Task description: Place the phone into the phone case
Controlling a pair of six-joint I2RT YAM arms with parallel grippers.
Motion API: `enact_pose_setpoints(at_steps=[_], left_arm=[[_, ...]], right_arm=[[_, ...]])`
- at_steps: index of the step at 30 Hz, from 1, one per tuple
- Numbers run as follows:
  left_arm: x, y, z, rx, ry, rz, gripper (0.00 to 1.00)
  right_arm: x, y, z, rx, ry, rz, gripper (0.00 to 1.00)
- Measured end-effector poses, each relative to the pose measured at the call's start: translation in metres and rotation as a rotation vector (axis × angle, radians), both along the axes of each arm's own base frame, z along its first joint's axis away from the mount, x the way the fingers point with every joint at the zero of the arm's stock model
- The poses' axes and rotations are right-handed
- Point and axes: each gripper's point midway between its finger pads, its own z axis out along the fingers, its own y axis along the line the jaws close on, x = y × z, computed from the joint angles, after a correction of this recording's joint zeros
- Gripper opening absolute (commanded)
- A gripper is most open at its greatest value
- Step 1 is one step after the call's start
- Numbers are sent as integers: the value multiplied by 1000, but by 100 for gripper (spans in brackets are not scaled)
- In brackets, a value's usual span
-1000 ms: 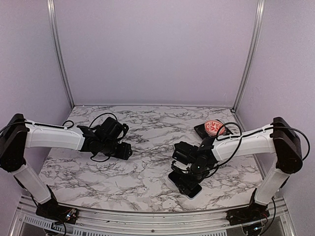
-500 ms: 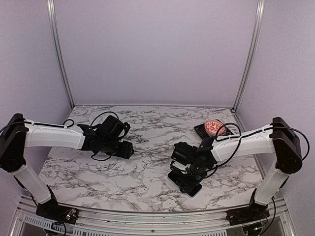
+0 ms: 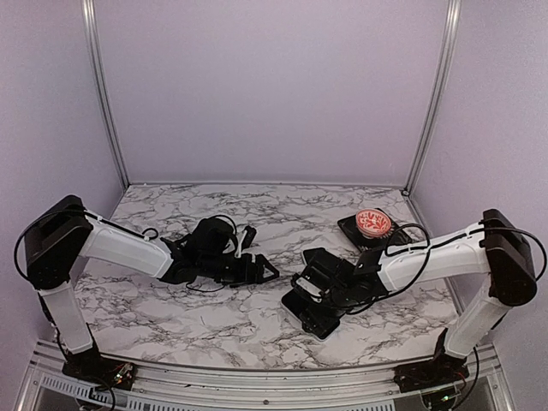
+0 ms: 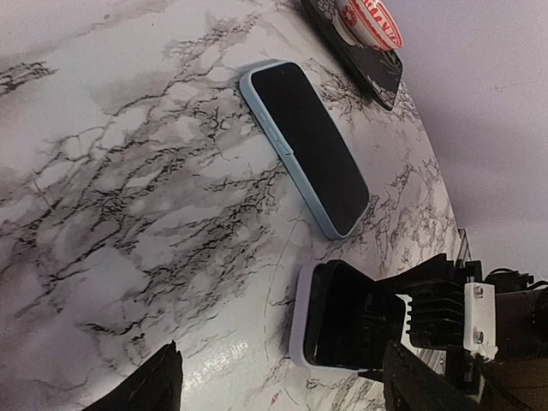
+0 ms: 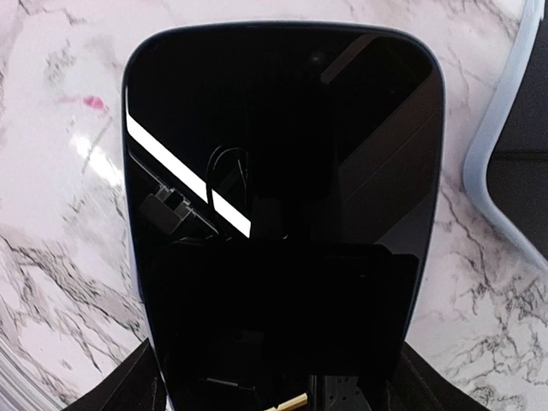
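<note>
The right gripper (image 5: 278, 381) is clamped across the sides of the black-screened phone (image 5: 282, 171), down at the marble table (image 3: 214, 318) near its front edge and just beside the light-blue phone case (image 4: 304, 145) (lying flat, not touching it), while the left gripper (image 3: 264, 271) hovers nearby, fingers spread wide, holding nothing.

Looks like a robot test booth in a lab, with plain purple walls (image 3: 274, 86), shiny metal posts (image 3: 101, 94) in the corners, a marble-look table (image 3: 214, 317), and two white robot arms (image 3: 120, 247) bolted at its near edge.
</note>
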Motion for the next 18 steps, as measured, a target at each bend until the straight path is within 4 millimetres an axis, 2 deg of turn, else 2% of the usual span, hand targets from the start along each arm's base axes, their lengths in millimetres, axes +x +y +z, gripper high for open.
enact_pose_setpoints(at_steps=[3, 7, 10, 15, 17, 18], left_arm=[[-4, -13, -8, -52, 44, -18, 76], [-6, -22, -4, -107, 64, -30, 70], [-5, -26, -1, -133, 69, -28, 45], [-5, -31, 9, -176, 64, -39, 1], [-7, -34, 19, -208, 45, -59, 0], [-8, -34, 21, -209, 34, -64, 0]], right_arm=[[10, 16, 6, 71, -48, -9, 32], [30, 50, 27, 227, -144, -15, 32], [39, 63, 39, 294, -190, -18, 32], [45, 70, 47, 331, -224, -24, 32], [46, 70, 47, 337, -230, -23, 37], [46, 71, 49, 342, -235, -22, 46]])
